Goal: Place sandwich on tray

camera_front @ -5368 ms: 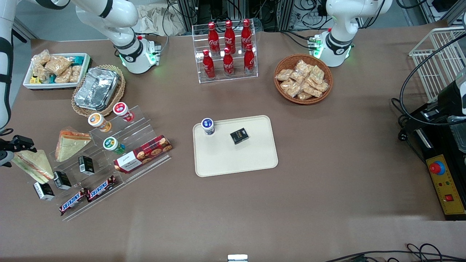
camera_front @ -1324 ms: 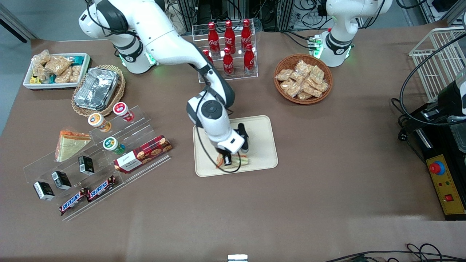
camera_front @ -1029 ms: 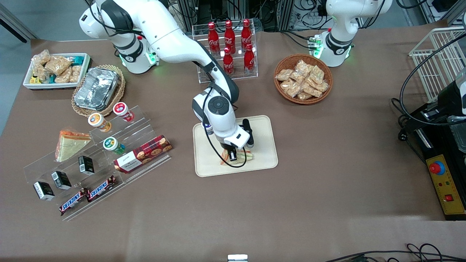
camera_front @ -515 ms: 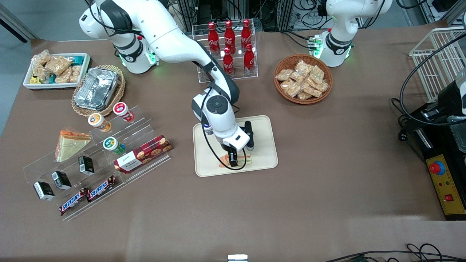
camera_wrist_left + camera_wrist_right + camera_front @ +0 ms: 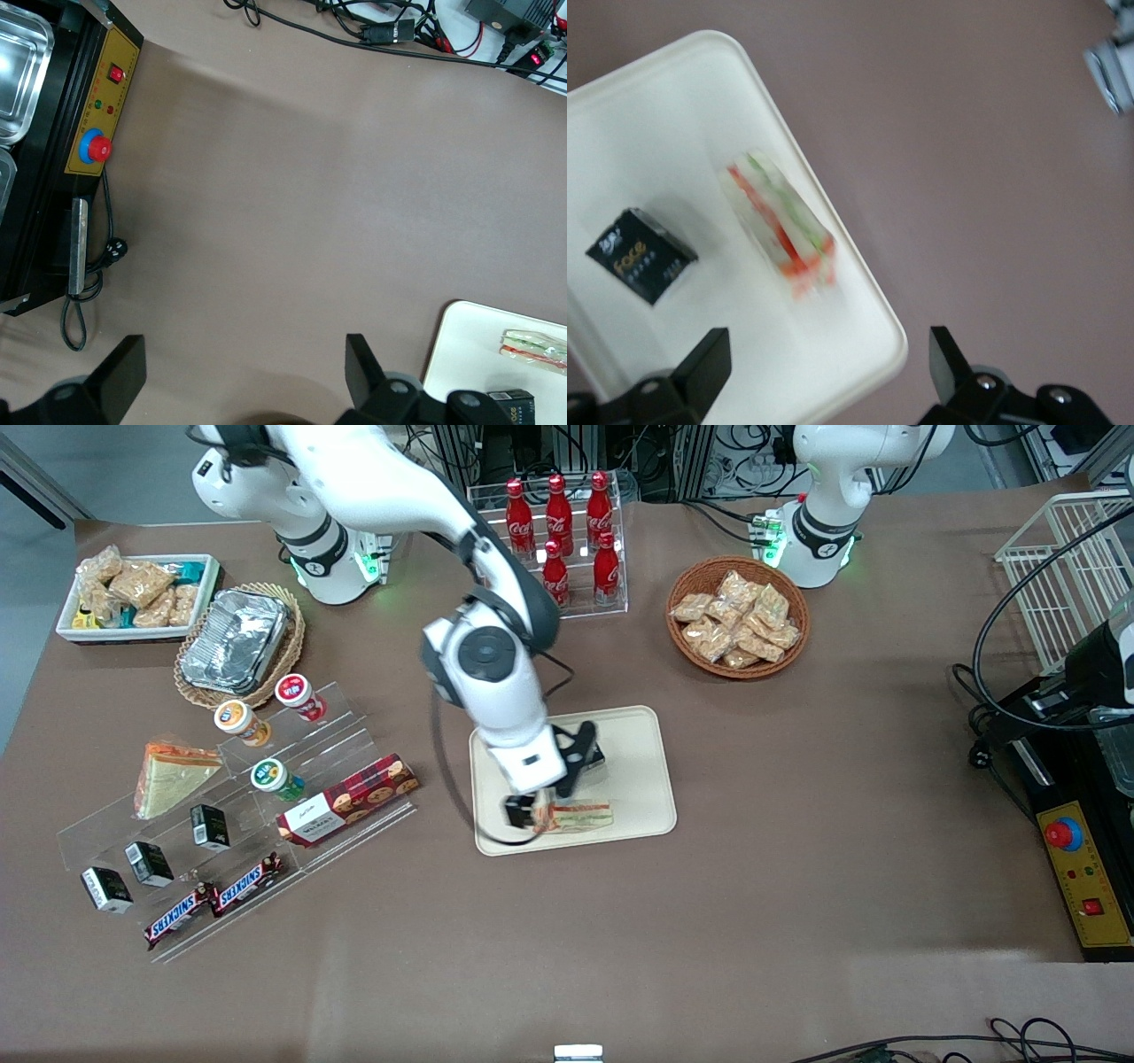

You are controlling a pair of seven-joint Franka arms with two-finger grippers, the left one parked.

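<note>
One large cream tray (image 5: 638,731) sits mid-table. On it, near the camera-side rim, lies the wrapped sandwich (image 5: 580,815), beside a small black box (image 5: 640,255). Above the tray hangs the gripper (image 5: 529,812), fingers spread wide, holding nothing. Rising straight up should avoid nudging the wedge.

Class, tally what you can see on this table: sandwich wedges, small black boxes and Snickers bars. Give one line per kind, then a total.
Sandwich wedges: 2, the sandwich on the tray under the open claw, and a second wedge at the clear rack
Small black boxes: 4
Snickers bars: 2
Total: 8
</note>
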